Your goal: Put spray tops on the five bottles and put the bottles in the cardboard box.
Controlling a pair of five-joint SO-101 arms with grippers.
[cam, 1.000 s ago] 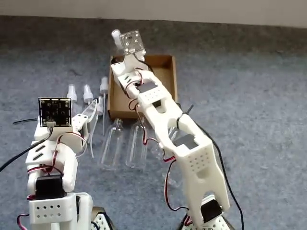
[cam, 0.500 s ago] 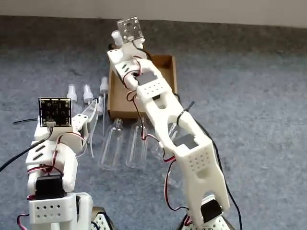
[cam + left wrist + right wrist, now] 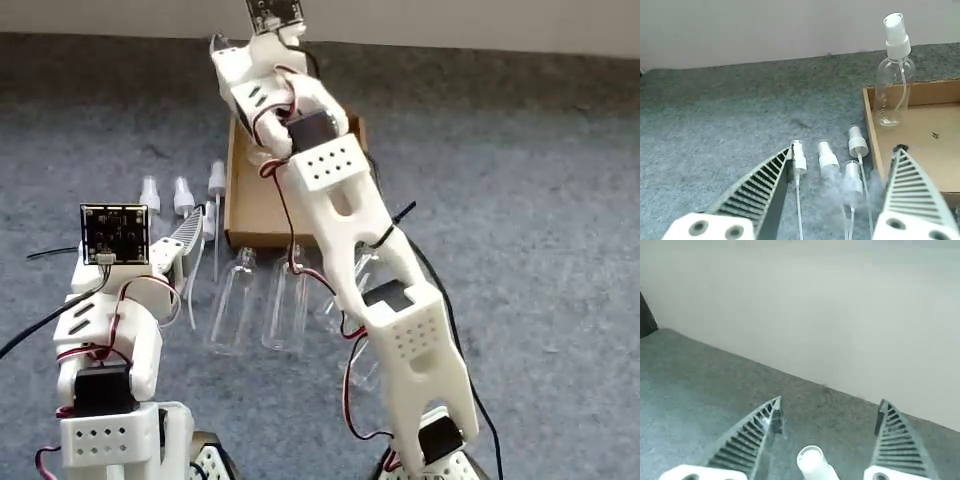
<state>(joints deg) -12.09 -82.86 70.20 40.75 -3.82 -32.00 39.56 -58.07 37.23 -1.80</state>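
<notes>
A grey, carpet-like surface (image 3: 540,220) covers the table and runs back to a pale, plain wall (image 3: 840,305); an open cardboard box (image 3: 250,205) sits toward the far side; from the left wrist, one capped bottle (image 3: 894,75) is seen standing upright in the box's far corner, with a white spray top on it; four loose spray tops (image 3: 827,156) lie on the surface just beside the box, their thin tubes pointing back toward the robot; nearer the robot, two uncapped bottles (image 3: 232,300) lie side by side just in front of the box, and further clear shapes under the right arm cannot be counted; the right arm (image 3: 345,215) stretches over the box to its far edge; the right gripper (image 3: 830,404) is spread wide and holds nothing, with the capped bottle's white top low between its jaws, untouched; the left gripper (image 3: 844,152) is also spread wide and empty, near the loose spray tops
</notes>
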